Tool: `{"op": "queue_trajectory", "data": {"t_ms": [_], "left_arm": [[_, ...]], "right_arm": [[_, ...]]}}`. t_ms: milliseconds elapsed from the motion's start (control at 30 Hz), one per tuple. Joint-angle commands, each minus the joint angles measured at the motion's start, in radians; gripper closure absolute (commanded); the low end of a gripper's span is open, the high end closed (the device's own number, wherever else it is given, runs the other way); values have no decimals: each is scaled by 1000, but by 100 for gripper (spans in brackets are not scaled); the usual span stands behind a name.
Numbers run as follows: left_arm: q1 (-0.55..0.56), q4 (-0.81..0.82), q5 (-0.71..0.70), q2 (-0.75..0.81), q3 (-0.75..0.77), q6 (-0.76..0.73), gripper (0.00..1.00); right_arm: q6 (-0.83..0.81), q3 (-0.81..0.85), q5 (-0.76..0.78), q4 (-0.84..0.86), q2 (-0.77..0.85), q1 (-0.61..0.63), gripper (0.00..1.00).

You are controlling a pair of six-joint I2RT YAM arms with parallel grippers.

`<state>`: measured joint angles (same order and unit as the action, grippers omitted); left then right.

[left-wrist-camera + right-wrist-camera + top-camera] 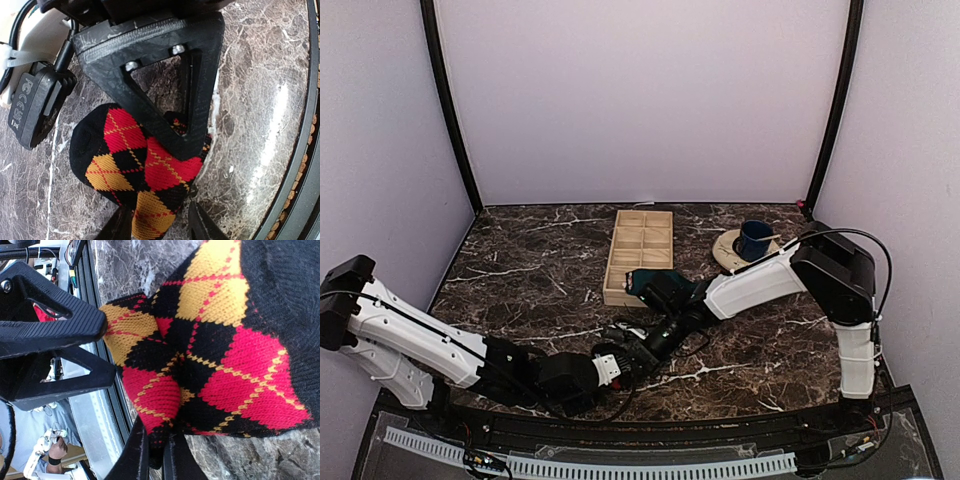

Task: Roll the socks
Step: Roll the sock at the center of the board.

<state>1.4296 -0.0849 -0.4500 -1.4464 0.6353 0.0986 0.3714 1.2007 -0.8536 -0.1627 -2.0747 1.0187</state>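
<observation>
The black sock with red and orange argyle diamonds (135,165) lies bunched on the marble table near its front edge. My right gripper (156,440) is shut on a fold at the sock's edge; one of its black triangular fingers (170,75) crosses over the sock in the left wrist view. My left gripper (157,212) stands open, one finger on each side of the sock's orange end, with a gap on the right side. In the top view the two grippers meet, the left (618,363) and the right (640,350), and hide this sock. The teal sock (642,281) lies by the wooden tray.
A wooden compartment tray (640,250) sits at the middle back. To its right, a dark blue mug (755,238) stands on a round coaster (728,250). The table's black front rail (300,165) runs close by the grippers.
</observation>
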Motion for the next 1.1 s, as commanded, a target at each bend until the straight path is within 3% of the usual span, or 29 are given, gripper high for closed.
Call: {"op": "queue_trajectory", "data": {"t_ms": [0, 467, 667, 933, 1067], "left_arm": [[5, -18, 8, -24, 23, -18, 58], [4, 30, 21, -76, 35, -65, 60], [4, 34, 54, -83, 34, -85, 70], [2, 25, 110, -91, 27, -78, 93], [0, 21, 141, -97, 23, -68, 97]], "right_arm": [[-20, 25, -25, -16, -20, -9, 100], [-34, 30, -40, -41, -25, -12, 100], [-38, 40, -48, -54, -33, -14, 100], [-42, 51, -53, -68, -42, -14, 100], [-42, 51, -53, -69, -41, -14, 100]]}}
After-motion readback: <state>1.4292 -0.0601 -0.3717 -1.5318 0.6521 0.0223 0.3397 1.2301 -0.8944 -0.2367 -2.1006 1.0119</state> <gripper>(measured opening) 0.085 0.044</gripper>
